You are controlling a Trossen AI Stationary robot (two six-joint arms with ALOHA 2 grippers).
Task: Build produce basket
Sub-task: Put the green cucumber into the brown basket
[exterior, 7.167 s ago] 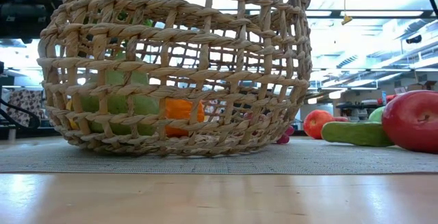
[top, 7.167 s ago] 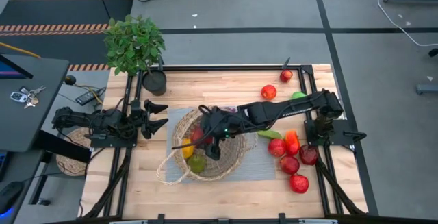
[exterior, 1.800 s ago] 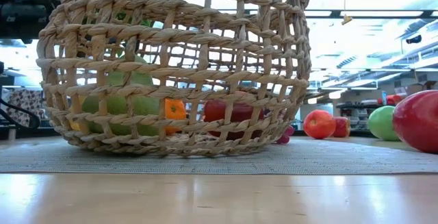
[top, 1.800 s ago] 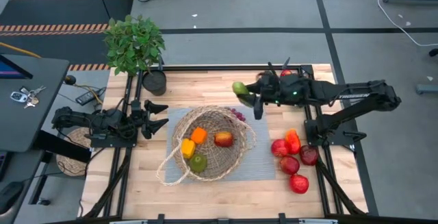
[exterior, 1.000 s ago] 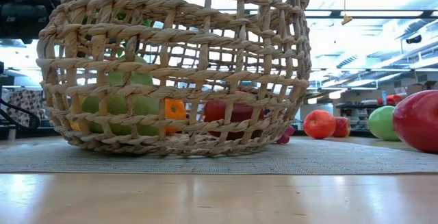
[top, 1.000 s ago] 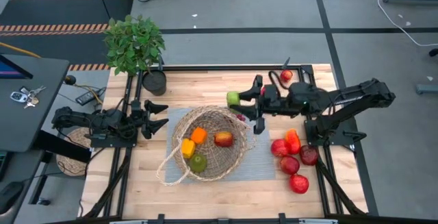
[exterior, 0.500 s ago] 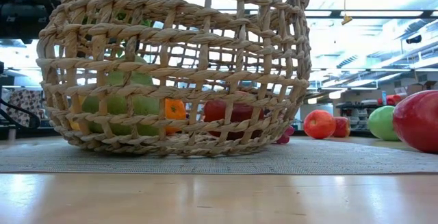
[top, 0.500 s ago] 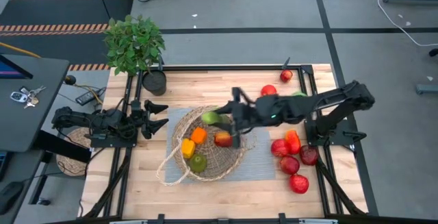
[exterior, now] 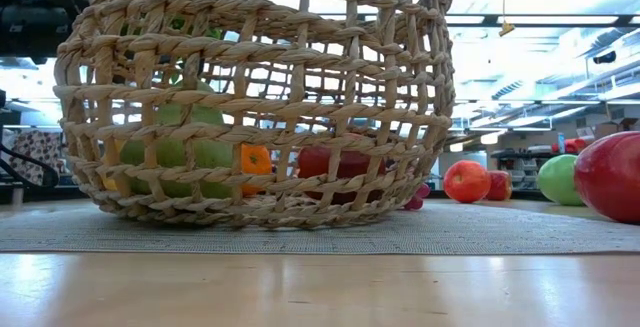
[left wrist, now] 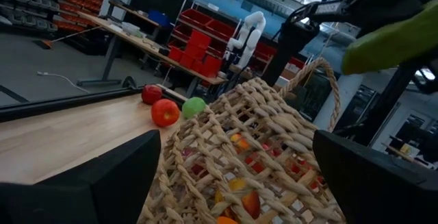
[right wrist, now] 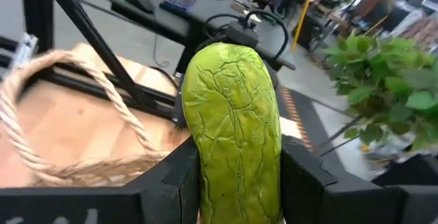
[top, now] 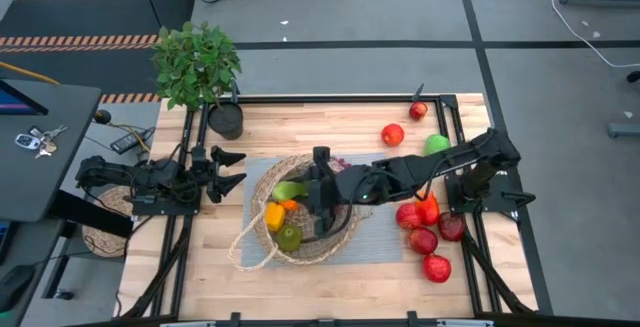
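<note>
**Green vegetable carried over the basket**

The right gripper [top: 296, 191] clenches a wrinkled green vegetable [right wrist: 236, 125] above the basket [top: 340, 235], half a second ago nearer its far rim. The left gripper [top: 232, 167] waits, fingers spread, beside the grey mat [top: 385, 242]. Wooden table [top: 330, 127]; workshop shelving beyond. No legible writing.

table [top: 190, 267]: wood | on it: grey mat [top: 385, 249], plant pot [top: 226, 120], loose apples [top: 422, 240]

Basket [top: 345, 229] part-filled, more produce loose.
Green vegetable [top: 289, 189] above its rim; red apples [top: 422, 240] lie beside the basket.
</note>
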